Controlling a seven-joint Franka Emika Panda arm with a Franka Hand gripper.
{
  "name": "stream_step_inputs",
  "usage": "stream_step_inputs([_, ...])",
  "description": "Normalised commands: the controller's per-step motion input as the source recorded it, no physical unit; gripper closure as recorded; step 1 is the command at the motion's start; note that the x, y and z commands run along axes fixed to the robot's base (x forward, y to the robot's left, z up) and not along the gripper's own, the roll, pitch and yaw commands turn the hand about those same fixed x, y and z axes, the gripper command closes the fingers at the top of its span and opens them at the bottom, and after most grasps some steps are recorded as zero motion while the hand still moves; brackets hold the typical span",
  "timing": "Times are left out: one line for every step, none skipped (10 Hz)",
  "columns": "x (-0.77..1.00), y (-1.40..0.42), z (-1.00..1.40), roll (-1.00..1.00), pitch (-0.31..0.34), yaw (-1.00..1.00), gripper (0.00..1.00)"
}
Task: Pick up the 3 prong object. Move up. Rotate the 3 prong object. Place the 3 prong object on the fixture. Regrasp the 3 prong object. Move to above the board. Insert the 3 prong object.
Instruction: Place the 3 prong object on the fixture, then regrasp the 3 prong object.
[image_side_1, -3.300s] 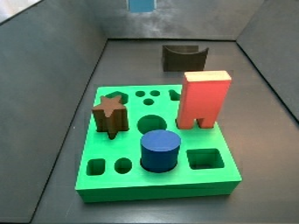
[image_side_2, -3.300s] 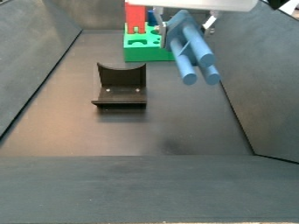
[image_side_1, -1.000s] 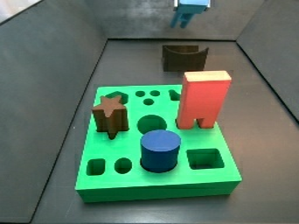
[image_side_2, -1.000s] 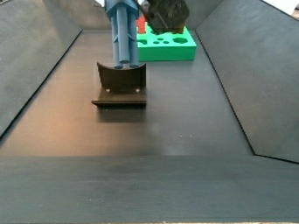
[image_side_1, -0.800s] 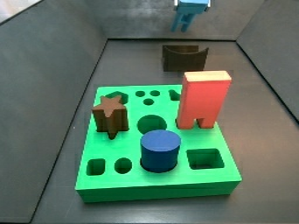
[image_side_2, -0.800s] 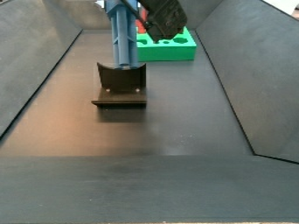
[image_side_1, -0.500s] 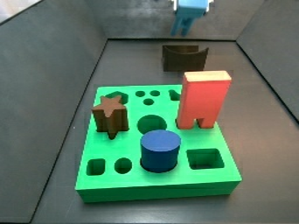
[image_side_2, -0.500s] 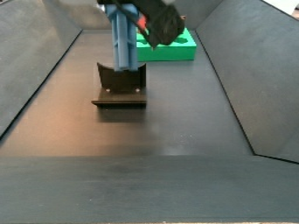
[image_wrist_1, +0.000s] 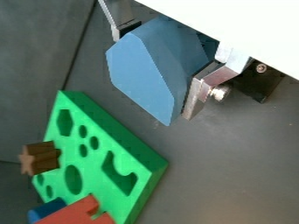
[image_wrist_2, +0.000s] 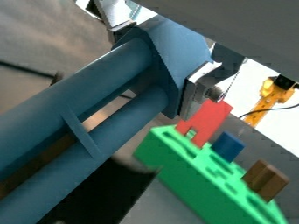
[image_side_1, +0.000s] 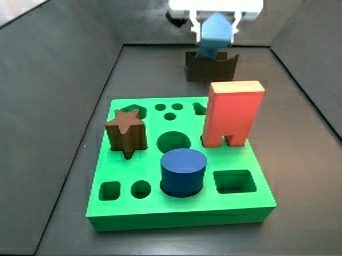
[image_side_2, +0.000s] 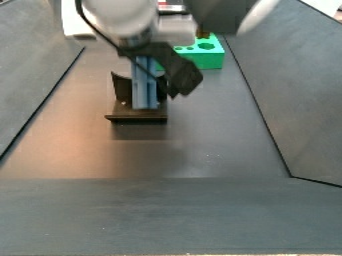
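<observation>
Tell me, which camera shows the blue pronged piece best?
A wrist view shows the 3 prong object best: its long prongs fill the picture, held in the gripper. Both side views show it small, at the fixture.

In a side view the gripper (image_side_2: 147, 62) covers the upper end of the 3 prong object (image_side_2: 144, 82) and most of the board (image_side_2: 203, 52), so only a green corner at 1 o'clock of the fixture (image_side_2: 136, 108) shows. In another side view the top edge cuts off the gripper (image_side_1: 215, 14), and the fixture's near wall hides the lower end of the 3 prong object (image_side_1: 214, 34), so contact between them cannot be told. In a wrist view the 3 prong object (image_wrist_2: 105, 92) runs out of the picture and both fingers show, while in another wrist view the board (image_wrist_1: 87, 154) is cut by the edge.
</observation>
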Motion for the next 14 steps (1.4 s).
stream_step_inputs([0.10,0.02,-0.65,0.00,0.009,-0.04,1.00])
stream_step_inputs([0.08,0.02,-0.42,0.00,0.029,-0.04,1.00])
stream_step_inputs([0.08,0.02,-0.33,0.00,0.036,-0.04,1.00])
stream_step_inputs([0.07,0.06,-0.19,0.01,0.033,-0.05,1.00])
stream_step_inputs([0.07,0.07,-0.18,0.01,0.032,-0.05,1.00])
stream_step_inputs([0.07,0.07,-0.18,0.01,0.032,-0.05,1.00])
stream_step_inputs([0.07,0.07,-0.18,0.01,0.032,-0.05,1.00])
stream_step_inputs([0.06,0.07,-0.18,0.01,0.032,-0.05,1.00])
stream_step_inputs([0.00,0.00,0.00,0.00,0.000,0.00,0.00])
stream_step_inputs([0.00,0.00,1.00,0.05,-0.007,0.04,0.00])
stream_step_inputs([-0.01,0.00,1.00,0.05,-0.001,0.05,0.00])
stream_step_inputs([-0.02,0.00,1.00,0.04,0.002,0.05,0.00])
stream_step_inputs([-0.03,0.00,1.00,0.02,-0.005,0.05,0.00])
stream_step_inputs([-0.04,0.00,1.00,0.01,-0.011,0.04,0.00])
